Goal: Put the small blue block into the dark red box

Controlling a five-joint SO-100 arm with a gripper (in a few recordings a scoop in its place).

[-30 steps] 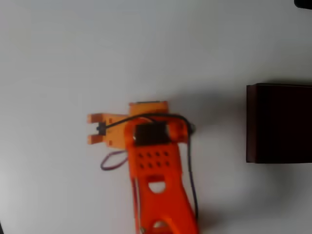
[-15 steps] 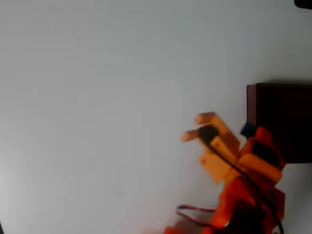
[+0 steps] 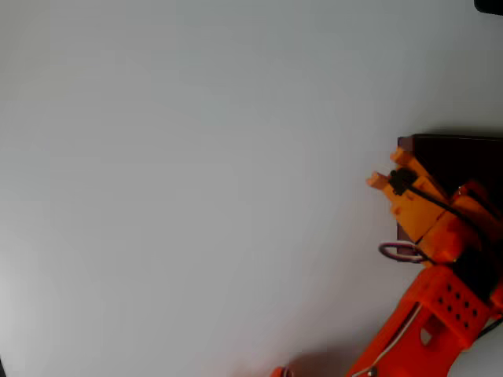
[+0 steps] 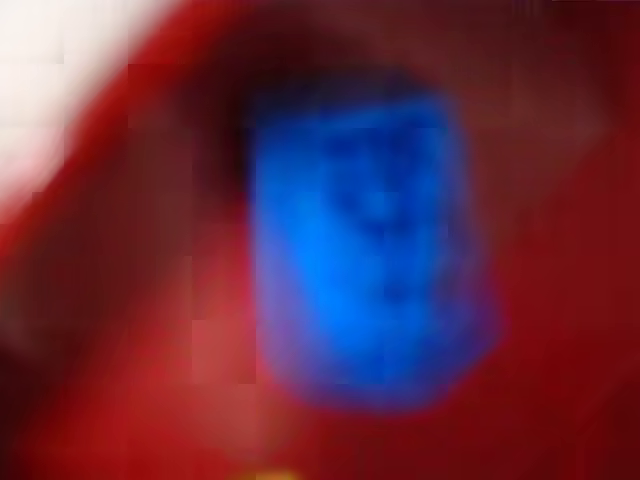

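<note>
In the wrist view we see the small blue block (image 4: pixel 370 250) very close and badly blurred: a bright, saturated blue rectangle, taller than wide in the picture, with rounded-looking corners and darker blue patches across its face. Red and dark maroon surround it on every side, apart from a pale patch at the upper left corner; we read the red as the dark red box, though we cannot tell whether the block rests on it or hangs above it.

In the overhead view the orange arm (image 3: pixel 428 314) reaches up from the lower right, and its gripper (image 3: pixel 385 174) sits at the left wall of the dark red box (image 3: pixel 452 157), whose interior looks almost black. The box stands on the pale table (image 3: pixel 196 196). Whether the fingers are parted or closed, we cannot tell.
</note>
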